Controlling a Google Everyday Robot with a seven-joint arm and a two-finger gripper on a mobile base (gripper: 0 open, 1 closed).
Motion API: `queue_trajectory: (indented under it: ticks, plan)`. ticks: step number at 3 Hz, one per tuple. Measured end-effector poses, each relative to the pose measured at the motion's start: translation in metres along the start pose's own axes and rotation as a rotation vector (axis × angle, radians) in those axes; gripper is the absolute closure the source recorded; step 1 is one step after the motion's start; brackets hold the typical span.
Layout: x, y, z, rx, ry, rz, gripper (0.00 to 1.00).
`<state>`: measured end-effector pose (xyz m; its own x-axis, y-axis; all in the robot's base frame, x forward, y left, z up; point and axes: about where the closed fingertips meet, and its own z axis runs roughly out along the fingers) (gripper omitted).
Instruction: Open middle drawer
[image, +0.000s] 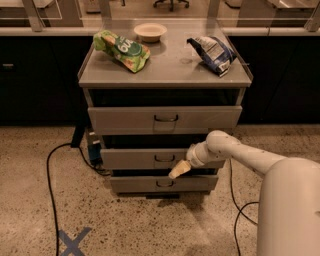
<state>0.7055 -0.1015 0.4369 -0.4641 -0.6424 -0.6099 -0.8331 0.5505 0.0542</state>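
A grey cabinet holds three drawers, one above the other. The middle drawer is a shallow grey front with a small dark wire handle at its centre. It stands out a little from the cabinet, with a dark gap above it. My gripper is at the end of the white arm that reaches in from the right. Its pale tip hangs just below and right of the handle, over the drawer's lower edge.
The top drawer and the bottom drawer each have a dark handle. On the cabinet top lie a green bag, a bowl and a blue-white bag. A black cable and a blue floor cross are at left.
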Motion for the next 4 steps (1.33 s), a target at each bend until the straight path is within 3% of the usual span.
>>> queue_trajectory:
  ticks: [1, 2, 3, 4]
  plan:
    - [0.003, 0.008, -0.001, -0.021, 0.018, -0.005, 0.0]
    - [0.018, 0.04, -0.012, -0.09, 0.056, -0.017, 0.0]
    - [0.019, 0.043, -0.014, -0.096, 0.058, -0.016, 0.0]
    - [0.026, 0.09, -0.019, -0.171, 0.069, -0.01, 0.0]
